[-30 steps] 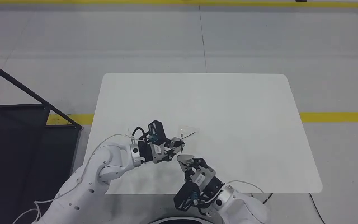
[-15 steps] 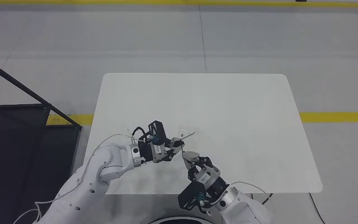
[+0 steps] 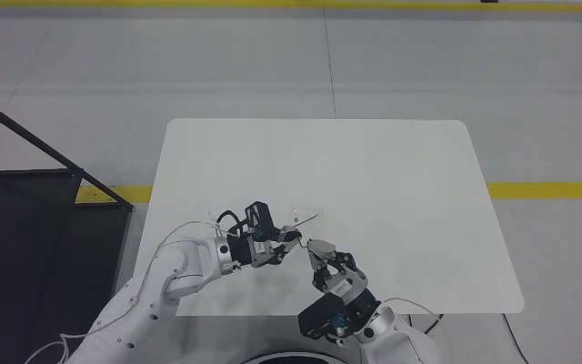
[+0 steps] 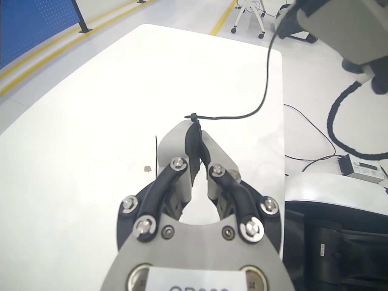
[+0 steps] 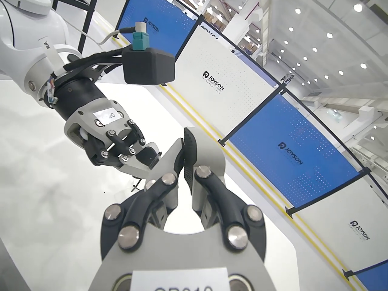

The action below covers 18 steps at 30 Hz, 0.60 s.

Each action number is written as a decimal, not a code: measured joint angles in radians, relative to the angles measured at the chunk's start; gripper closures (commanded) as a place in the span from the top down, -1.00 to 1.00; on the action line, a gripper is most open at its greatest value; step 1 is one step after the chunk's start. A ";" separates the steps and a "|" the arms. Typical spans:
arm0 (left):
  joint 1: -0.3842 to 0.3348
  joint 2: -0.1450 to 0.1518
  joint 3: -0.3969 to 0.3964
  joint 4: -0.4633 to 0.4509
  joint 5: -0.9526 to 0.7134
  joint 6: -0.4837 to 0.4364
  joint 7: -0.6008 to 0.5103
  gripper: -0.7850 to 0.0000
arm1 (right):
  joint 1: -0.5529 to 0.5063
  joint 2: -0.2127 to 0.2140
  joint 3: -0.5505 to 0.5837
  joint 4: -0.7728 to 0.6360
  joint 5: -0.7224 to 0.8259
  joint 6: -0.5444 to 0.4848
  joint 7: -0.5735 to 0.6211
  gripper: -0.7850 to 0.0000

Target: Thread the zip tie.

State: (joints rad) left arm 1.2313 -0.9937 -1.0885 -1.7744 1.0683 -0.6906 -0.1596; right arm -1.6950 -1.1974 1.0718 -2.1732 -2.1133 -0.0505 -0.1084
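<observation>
The white table [image 3: 409, 182] has rounded corners. Above its near edge, left of its centre, the left gripper [image 3: 284, 240] and the right gripper [image 3: 317, 247] sit tip to tip, almost touching. Between them is a thin dark strand, probably the zip tie [image 3: 307, 218]. A yellow floor line [image 3: 536, 189] emerges from under the table on both sides.

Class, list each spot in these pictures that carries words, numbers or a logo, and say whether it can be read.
right base label, on the right end effector: cut by the picture's edge, unreadable.
left base label, on the left end effector: cut likewise.
side label, on the left end effector: too small.
cable tag: too blurred.
wall panels: a logo with one brand word, repeated; not quoted here.
</observation>
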 measured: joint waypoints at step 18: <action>-0.022 -0.011 -0.016 0.037 -0.160 0.019 -0.055 -1.00 | 0.026 0.008 -0.003 -0.002 -0.006 -0.163 0.019 -0.23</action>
State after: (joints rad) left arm 1.2095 -1.0051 -1.1044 -1.7376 0.9085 -0.6713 -0.2148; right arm -1.6686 -1.1889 1.0690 -2.1756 -2.1190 -0.2133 -0.0890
